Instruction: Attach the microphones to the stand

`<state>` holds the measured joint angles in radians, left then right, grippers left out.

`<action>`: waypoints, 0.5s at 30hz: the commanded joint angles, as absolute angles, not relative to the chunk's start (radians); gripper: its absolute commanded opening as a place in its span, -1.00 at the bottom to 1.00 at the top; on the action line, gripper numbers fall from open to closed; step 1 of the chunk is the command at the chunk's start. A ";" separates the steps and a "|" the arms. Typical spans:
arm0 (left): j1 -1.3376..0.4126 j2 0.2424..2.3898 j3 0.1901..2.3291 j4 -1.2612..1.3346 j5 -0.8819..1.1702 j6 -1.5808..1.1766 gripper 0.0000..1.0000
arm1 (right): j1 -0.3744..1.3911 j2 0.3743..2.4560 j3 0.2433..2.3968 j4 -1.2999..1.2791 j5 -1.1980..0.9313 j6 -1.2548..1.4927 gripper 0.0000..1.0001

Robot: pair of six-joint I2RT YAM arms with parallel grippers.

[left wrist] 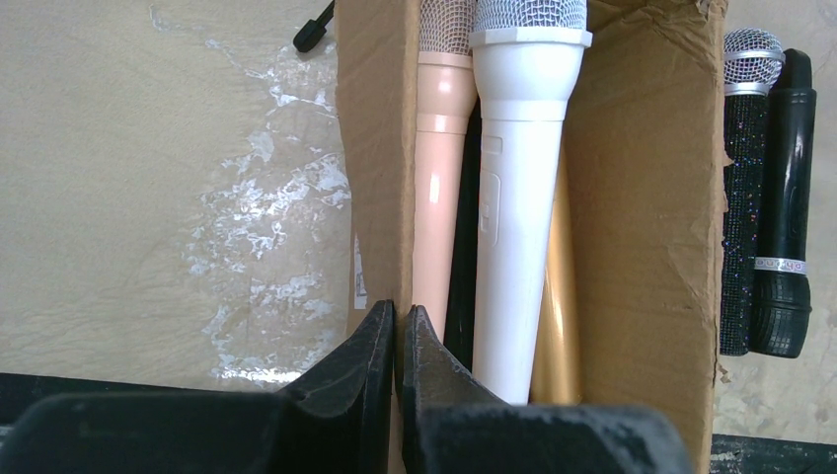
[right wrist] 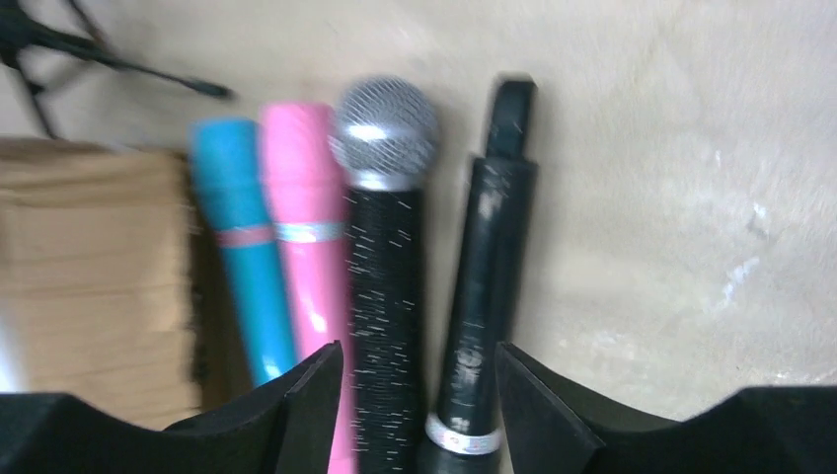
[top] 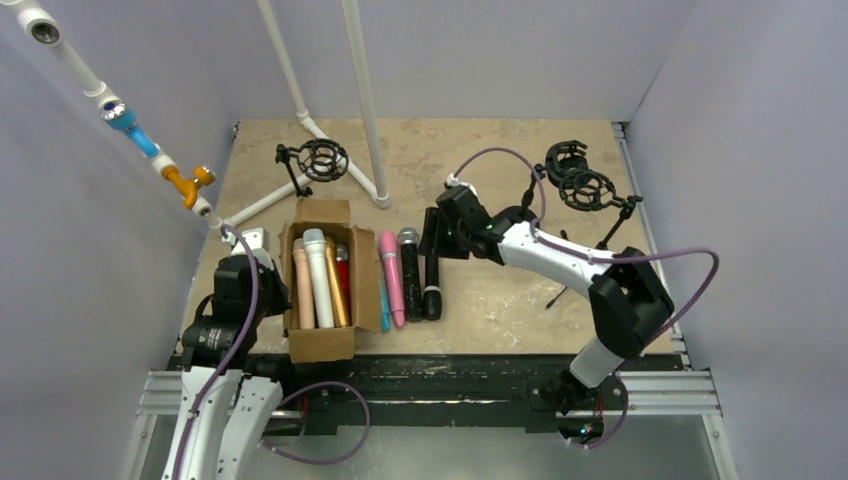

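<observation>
Grey walls enclose a mottled beige counter point(top: 500, 290). At nine o'clock the left gripper point(left wrist: 395, 331), pressed together, sits beside a cardboard box point(top: 318, 345) showing four microphones point(top: 318, 275). Four loose microphones point(top: 410, 265) lie just right of the box, under the spread right gripper point(right wrist: 419, 360). Three shock mounts point(top: 322, 158) stand behind, one at eleven o'clock and two at two o'clock.

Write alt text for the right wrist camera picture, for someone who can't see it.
The open right hand is poised over a row on a tan table: blue microphone, pink microphone, sparkly black microphone with a silver mesh head, and plain black microphone. A cardboard box sits at the picture's left.
</observation>
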<state>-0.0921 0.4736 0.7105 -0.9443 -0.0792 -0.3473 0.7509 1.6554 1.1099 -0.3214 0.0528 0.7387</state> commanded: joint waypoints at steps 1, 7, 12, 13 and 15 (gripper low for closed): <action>-0.095 0.471 0.775 -0.849 -0.051 -0.352 -1.00 | 0.787 1.545 1.248 -0.355 0.109 0.764 0.24; -0.095 0.475 0.774 -0.848 -0.053 -0.352 -1.00 | 0.933 1.582 1.425 -0.332 0.078 0.778 0.23; -0.095 0.480 0.776 -0.847 -0.054 -0.352 -1.00 | 1.059 1.794 1.670 -0.403 0.055 0.735 0.22; -0.095 0.480 0.776 -0.847 -0.054 -0.352 -1.00 | 1.076 1.820 1.713 -0.422 0.053 0.726 0.22; -0.095 0.478 0.777 -0.848 -0.057 -0.351 -1.00 | 1.100 1.915 1.799 -0.454 0.057 0.709 0.22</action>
<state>-0.0921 0.4843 0.7109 -0.9443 -0.0799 -0.3473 1.0573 1.7756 1.6680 -0.3561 0.0643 0.7494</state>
